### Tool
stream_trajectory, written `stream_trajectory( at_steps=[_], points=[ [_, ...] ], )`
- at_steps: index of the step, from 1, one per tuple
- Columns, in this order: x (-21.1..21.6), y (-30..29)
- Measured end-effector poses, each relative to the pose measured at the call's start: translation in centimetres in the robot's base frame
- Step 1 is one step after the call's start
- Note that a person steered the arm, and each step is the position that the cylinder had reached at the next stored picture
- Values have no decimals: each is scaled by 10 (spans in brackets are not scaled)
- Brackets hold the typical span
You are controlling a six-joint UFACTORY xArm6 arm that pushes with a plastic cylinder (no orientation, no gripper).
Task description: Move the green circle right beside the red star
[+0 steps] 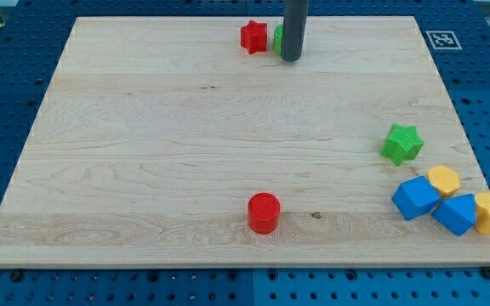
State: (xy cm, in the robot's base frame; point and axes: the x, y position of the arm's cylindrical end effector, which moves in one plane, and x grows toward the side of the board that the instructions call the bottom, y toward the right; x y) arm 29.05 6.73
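While my tip (291, 59) presses the right side of the green circle (276, 39), largely hiding it, the circle sits just beside the red star (253, 36) near the board's top edge; the rod grasps nothing, only pushes.

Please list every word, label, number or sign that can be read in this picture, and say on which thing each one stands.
No readable words, letters or numbers appear anywhere in the picture.
The only sign is a black-and-white square marker on the wooden board's corner at the view's top right; it is a pattern, not text.
The blocks, such as the red star and green circle, carry no labels, nor does the rod ending in my tip.
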Motion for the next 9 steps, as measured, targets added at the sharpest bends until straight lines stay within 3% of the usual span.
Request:
stream_trajectory(
  at_steps=[1,9],
  points=[
    [-10,-7],
    [40,-7]
  ],
)
